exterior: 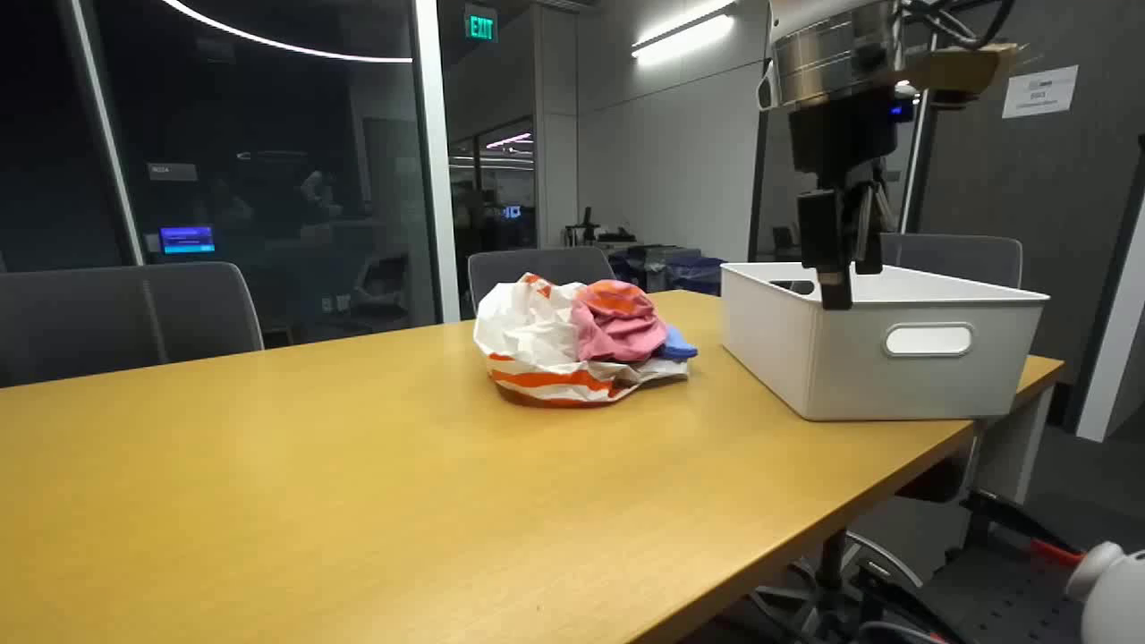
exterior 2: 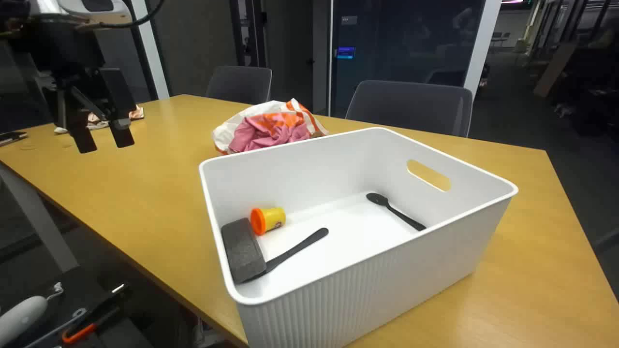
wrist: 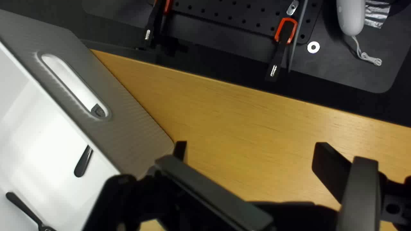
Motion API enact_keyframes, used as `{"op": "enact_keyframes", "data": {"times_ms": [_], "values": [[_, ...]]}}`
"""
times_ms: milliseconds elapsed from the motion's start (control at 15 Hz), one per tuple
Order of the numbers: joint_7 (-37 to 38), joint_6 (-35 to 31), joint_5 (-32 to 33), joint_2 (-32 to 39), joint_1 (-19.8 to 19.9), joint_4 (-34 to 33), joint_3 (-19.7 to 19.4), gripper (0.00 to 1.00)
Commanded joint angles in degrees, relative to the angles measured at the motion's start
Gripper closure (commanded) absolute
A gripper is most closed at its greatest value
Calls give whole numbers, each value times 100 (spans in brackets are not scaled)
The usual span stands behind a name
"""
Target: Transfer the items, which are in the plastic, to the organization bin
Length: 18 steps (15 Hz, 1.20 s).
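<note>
A white bin (exterior: 921, 385) stands on the table; an exterior view looks into it (exterior 2: 406, 275). Inside lie a yellow tub with an orange lid (exterior 2: 273, 218), a dark grey block (exterior 2: 243, 249), a black spoon (exterior 2: 399, 212) and a black utensil (exterior 2: 302, 244) partly under the block. A crumpled white and orange plastic bag (exterior: 528, 331) lies beside the bin, with pink cloth (exterior: 622, 326) and something blue (exterior: 677, 344) at its opening. The bag's inside is hidden. My gripper (exterior 2: 104, 140) is open and empty, above the table beside the bin's corner in the wrist view (wrist: 252, 152).
The bin's wall (wrist: 128, 138) is close to one finger in the wrist view. The table edge (wrist: 250, 89) runs past, with a dark base plate and clamps (wrist: 282, 41) beyond it. Chairs (exterior 2: 411, 106) stand around the table. Light-coloured items (exterior 2: 137, 113) lie behind the gripper.
</note>
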<state>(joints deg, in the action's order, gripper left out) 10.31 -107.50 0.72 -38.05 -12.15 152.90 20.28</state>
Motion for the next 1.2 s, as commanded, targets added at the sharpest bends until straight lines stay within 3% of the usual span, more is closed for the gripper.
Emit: {"op": "enact_keyframes", "data": {"times_ms": [0,267,400,667,800,1000,1133], "values": [[60,17,64,23,-110,-18,-102,0],[60,17,64,19,-110,-26,-102,0],[171,-481,110,196,-80,-15,-23,0],[239,-2255,150,995,23,-154,6,0],[340,-3259,536,1491,206,-318,126,0],[1089,-4613,2023,2389,1007,-711,524,0],[1709,-4936,2996,2688,1950,-1071,1153,0]]}}
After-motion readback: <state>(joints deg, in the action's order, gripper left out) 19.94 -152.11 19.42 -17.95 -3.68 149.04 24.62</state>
